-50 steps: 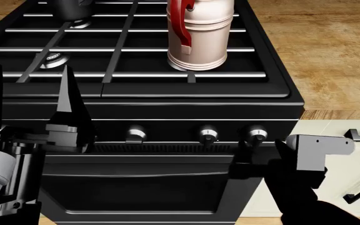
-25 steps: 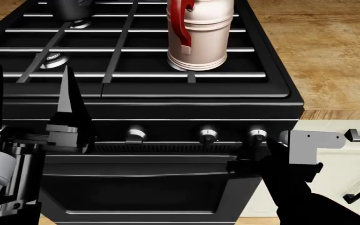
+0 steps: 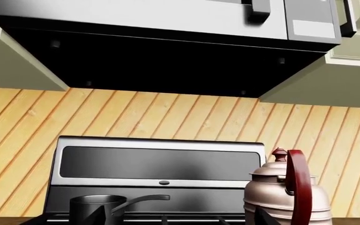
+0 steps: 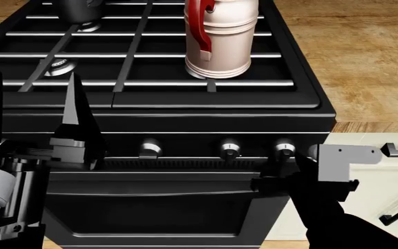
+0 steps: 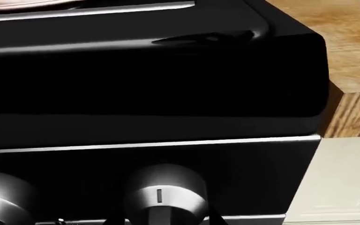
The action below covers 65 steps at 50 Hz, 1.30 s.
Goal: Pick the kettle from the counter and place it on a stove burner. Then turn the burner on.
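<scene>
The kettle [image 4: 221,41], silvery-pink with a red handle, stands upright on the black grate over the front right stove burner, which it hides. It also shows in the left wrist view [image 3: 283,194]. My right gripper [image 4: 282,168] is at the stove's front panel. In the right wrist view its dark fingertips [image 5: 114,220] sit against both sides of the rightmost knob [image 5: 164,192], whose mark points straight up. My left gripper [image 4: 33,98] is open and empty, fingers pointing up in front of the stove's left front corner.
A dark saucepan [image 4: 81,8] sits on the back left burner. The front left burner [image 4: 59,66] is bare. Two more knobs [image 4: 230,148] lie left of the gripped one. The wood counter [image 4: 365,57] and cream cabinets [image 4: 393,171] lie to the right.
My right gripper moved up and left onto the rightmost knob between one second and half a second ago, then held still. The kettle and left arm have not moved.
</scene>
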Tool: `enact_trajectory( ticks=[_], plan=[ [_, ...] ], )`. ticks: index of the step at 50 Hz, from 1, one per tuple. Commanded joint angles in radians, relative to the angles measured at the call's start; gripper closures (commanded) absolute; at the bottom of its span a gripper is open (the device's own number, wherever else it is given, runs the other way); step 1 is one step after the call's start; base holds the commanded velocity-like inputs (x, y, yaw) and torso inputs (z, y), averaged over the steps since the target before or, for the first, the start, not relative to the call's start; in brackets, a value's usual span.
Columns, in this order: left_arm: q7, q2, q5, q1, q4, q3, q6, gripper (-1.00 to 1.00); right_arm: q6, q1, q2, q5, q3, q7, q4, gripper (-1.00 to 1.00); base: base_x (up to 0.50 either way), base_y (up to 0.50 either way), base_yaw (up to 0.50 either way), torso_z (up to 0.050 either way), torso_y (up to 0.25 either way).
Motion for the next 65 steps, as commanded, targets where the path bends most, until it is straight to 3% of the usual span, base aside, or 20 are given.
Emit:
enact_trajectory(
  ticks=[1,41,65],
  plan=[
    [0.0,-0.001,-0.004,0.0,-0.004,0.0,0.005,-1.0,0.046,0.038,0.034,-0.026,-0.06,0.004,-0.047,1.0,0.0,0.0,0.0,0.0,0.0],
    [-0.01,-0.011,-0.017,-0.001,0.003,-0.001,0.009,-1.0,0.343,0.337,0.043,-0.098,-0.357,-0.052,-0.011,1.0,0.01,0.0,0.0,0.0,-0.002],
    [-0.012,-0.017,-0.034,0.004,0.004,-0.011,0.02,-1.0,0.403,0.403,0.037,-0.191,-0.551,-0.094,-0.015,1.0,0.02,0.0,0.01,-0.002,-0.008]
  ],
)
